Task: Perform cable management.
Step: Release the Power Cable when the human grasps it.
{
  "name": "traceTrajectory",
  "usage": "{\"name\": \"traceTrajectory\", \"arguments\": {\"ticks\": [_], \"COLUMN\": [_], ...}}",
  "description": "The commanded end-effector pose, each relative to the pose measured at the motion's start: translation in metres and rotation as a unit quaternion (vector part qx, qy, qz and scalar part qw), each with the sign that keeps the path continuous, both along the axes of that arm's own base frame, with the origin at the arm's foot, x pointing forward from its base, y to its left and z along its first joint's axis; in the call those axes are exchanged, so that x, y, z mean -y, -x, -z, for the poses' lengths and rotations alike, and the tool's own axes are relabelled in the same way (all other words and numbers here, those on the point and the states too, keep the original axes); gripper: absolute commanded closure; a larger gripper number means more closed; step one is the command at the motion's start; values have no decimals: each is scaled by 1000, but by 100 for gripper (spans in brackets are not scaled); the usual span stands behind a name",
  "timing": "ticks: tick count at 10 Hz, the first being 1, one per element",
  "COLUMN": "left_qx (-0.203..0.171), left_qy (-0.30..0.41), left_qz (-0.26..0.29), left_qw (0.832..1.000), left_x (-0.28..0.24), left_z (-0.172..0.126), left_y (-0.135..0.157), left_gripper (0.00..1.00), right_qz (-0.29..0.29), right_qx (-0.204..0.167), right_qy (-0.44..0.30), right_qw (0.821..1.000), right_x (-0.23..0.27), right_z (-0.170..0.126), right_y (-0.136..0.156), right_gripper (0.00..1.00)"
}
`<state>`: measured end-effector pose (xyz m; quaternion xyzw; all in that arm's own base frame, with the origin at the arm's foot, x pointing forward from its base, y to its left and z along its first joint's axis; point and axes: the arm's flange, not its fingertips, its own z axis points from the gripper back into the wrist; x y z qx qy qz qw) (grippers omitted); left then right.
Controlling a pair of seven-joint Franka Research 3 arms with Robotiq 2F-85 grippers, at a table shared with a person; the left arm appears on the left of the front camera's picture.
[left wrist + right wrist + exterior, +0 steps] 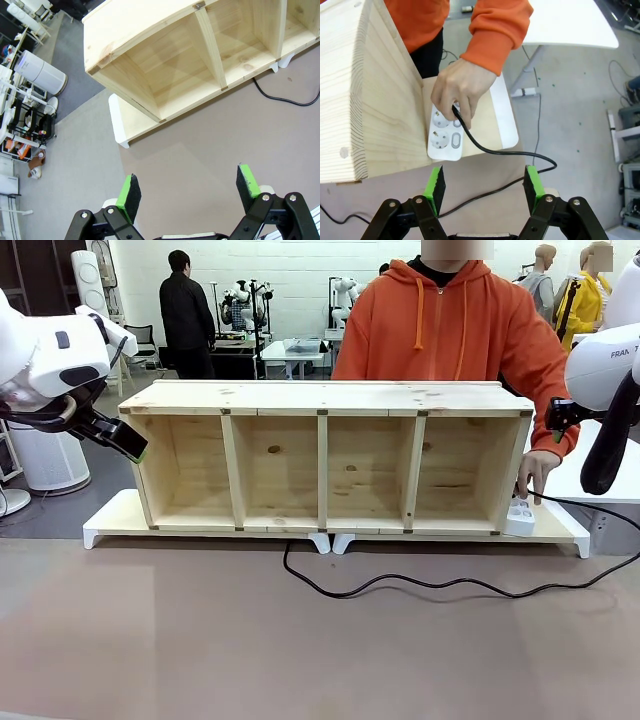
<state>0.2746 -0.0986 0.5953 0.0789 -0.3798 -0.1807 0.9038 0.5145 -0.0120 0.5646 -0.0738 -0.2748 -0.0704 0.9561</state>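
The thin black cable (420, 585) snakes across the brown table in front of the wooden shelf (325, 455), then loops back to the white power strip (444, 139) at the shelf's right end. The person's hand (456, 89) rests on the strip where the cable (492, 151) is joined to it. My right gripper (484, 186) hovers open well above and to the right of the strip, holding nothing. My left gripper (188, 192) hangs open over bare table by the shelf's left end, and a short stretch of cable (280, 97) lies far off to its side.
The four-compartment shelf stands on a low white platform (110, 520) along the table's far half. A person in an orange hoodie (440, 330) stands behind it. A white side table (565, 25) is to the right. Bare tabletop (200, 640) lies in front.
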Motion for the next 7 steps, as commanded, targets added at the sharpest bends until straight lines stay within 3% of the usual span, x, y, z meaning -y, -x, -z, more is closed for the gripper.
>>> {"name": "traceTrajectory", "arguments": {"ticks": [1,7], "left_qx": [5,5], "left_qy": [1,1], "left_qz": [1,1], "left_qw": [1000,1000], "left_x": [1,1], "left_z": [0,0], "left_y": [-2,-2], "left_gripper": [0,0], "right_qz": [1,1], "right_qx": [-2,-2], "right_qy": [0,0], "right_qw": [1000,1000], "right_x": [0,0], "right_z": [1,1], "right_y": [0,0], "right_gripper": [19,19]}}
